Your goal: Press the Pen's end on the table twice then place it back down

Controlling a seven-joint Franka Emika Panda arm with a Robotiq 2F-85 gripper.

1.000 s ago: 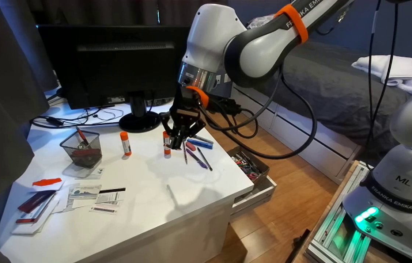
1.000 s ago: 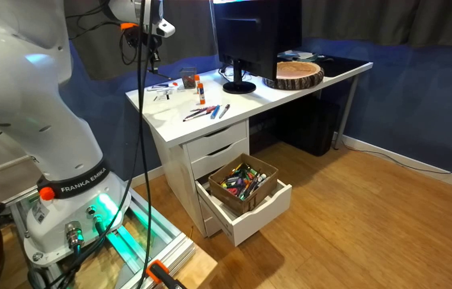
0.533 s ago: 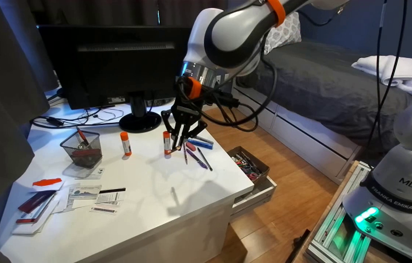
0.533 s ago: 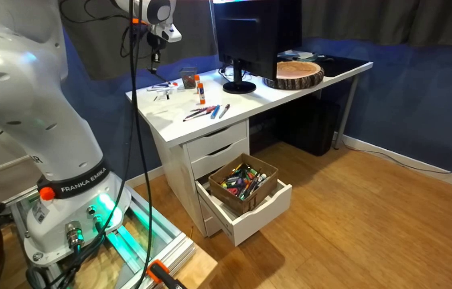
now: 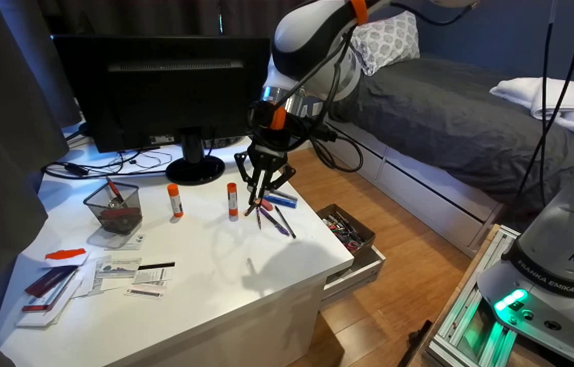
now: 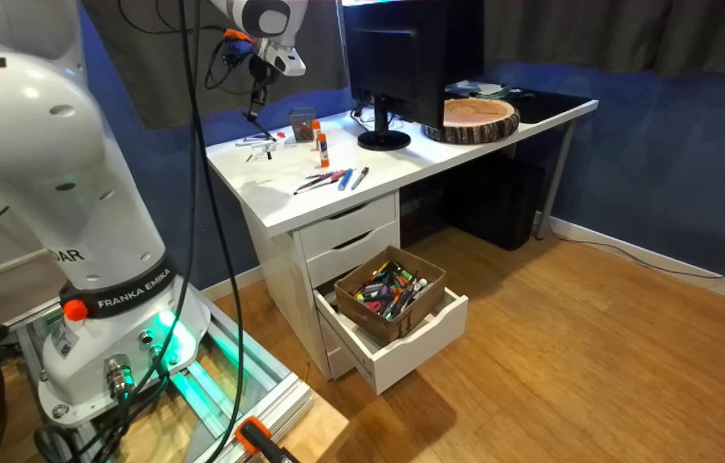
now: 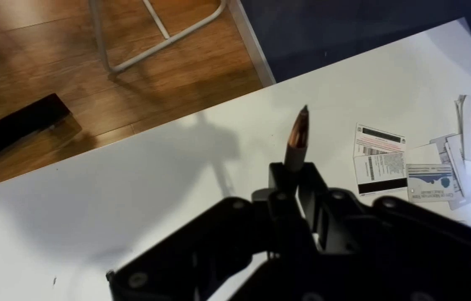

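My gripper is shut on a slim pen above the white table. In the wrist view, the pen sticks out past the fingertips, with a coppery end and dark tip pointing away; the rest is hidden by the fingers. In an exterior view, the pen slants downward from the gripper. Its shadow lies well apart from it, so it appears held above the tabletop. Which end points down is unclear in the exterior views.
Two glue sticks stand on the table. Several pens and markers lie near its edge. A mesh cup, cards and a monitor are on it too. An open drawer holds a box of pens.
The gripper has turned and lowered slightly, moving a little to the right in both exterior views. The pen, nearly level before, now slants more steeply downward. The grip has not changed.
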